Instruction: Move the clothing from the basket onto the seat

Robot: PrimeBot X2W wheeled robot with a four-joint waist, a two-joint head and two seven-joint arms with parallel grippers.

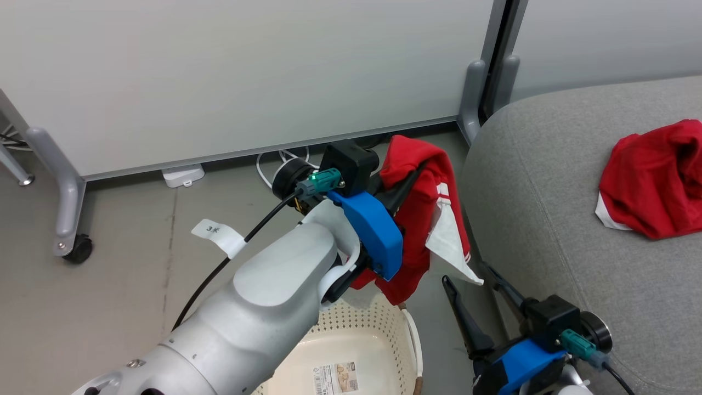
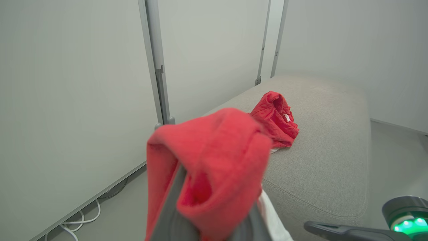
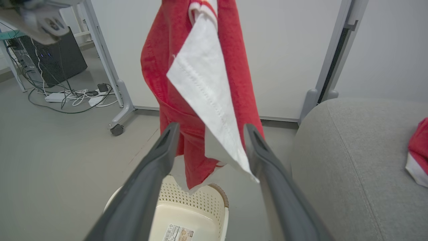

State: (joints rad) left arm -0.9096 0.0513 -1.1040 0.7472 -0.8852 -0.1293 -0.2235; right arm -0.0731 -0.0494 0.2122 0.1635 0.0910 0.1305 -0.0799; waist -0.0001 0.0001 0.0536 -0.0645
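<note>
left gripper [image 1: 407, 189] high over the basket [image 1: 378, 323], pinching red clothing [image 1: 419, 219]; my right gripper [image 1: 466, 274] sits low, fingers spread; label [image 1: 335, 378] shows inside.

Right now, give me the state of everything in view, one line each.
left pincer: shut on held garment.
right pincer: open, empty.
held garment: hanging above the basket.
second garment: crumpled on the seat.
basket: on the floor, bottom label showing.
seat: bearing the second garment.

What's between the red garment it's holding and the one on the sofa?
A bare stretch of grey seat, as the head view shows.
</note>
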